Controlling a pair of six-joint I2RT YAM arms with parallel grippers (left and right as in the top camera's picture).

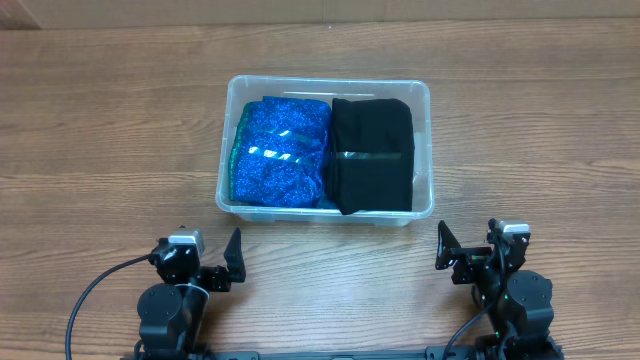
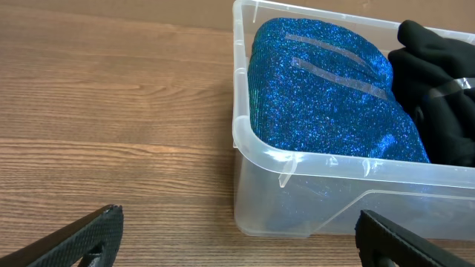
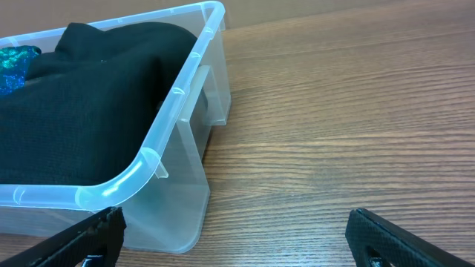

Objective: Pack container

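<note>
Left gripper (image 1: 228,262) is seen lower left, jaws spread wide, nothing held. Container (image 1: 420,95) is set mid-frame, filled by blue glitter bundle (image 1: 285,150) and black bundle (image 1: 372,155). Right gripper (image 1: 447,255), lower right, is likewise wide and empty. Packing is judged complete; no further grasp is called for.

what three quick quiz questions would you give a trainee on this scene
1. True or false: the container holds two fabric bundles side by side.
2. The blue glittery bundle lies on which side of the black bundle? A: robot's left. B: robot's right.
3. Fill in: the left pincer and the right pincer are both ____.
Key: 1 true; 2 A; 3 open.
</note>
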